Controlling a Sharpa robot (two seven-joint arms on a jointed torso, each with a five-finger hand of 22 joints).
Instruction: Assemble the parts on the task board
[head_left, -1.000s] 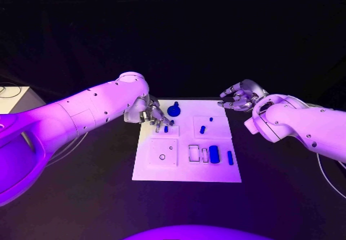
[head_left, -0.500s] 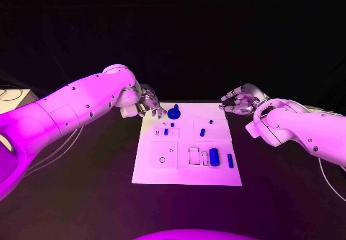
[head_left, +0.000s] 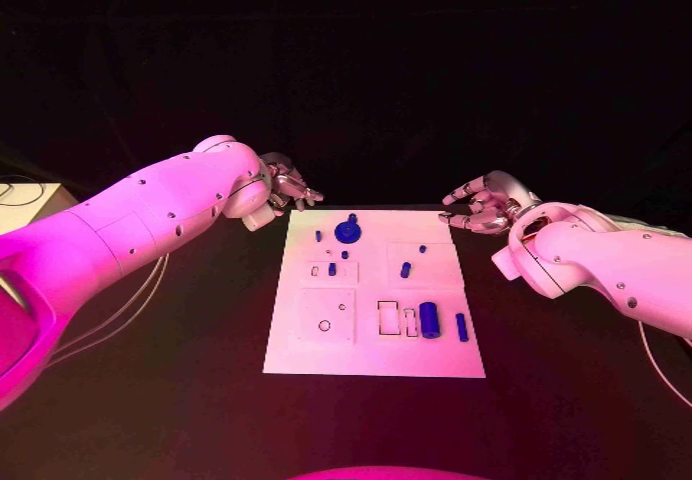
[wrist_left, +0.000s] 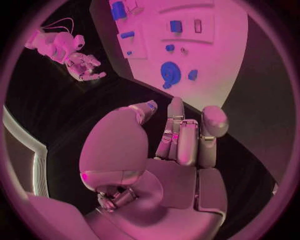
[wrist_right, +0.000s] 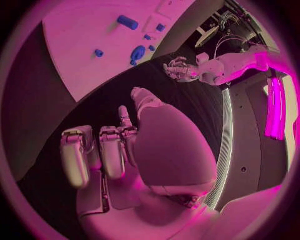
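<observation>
The white task board (head_left: 372, 355) lies in the middle of the black table. On it are a round blue part (head_left: 348, 232) at the far end, several small blue parts such as one (head_left: 405, 268) in the middle, and a thick blue cylinder (head_left: 428, 320) near the right edge. My left hand (head_left: 284, 183) hovers off the board's far left corner, fingers loosely bent and holding nothing. My right hand (head_left: 479, 205) hangs off the far right corner, also holding nothing. The left wrist view shows my left hand (wrist_left: 181, 145) above the table with the board (wrist_left: 212, 75) beyond it.
Bare black table surrounds the board on every side. A white box (head_left: 26, 195) sits at the table's far left. The right wrist view shows the board (wrist_right: 75, 30) with the round part (wrist_right: 137, 52), and my left hand (wrist_right: 181, 70) across from it.
My left hand has drawn back from over the small parts at the board's far left, moving to beyond the far left corner. The right hand has barely moved.
</observation>
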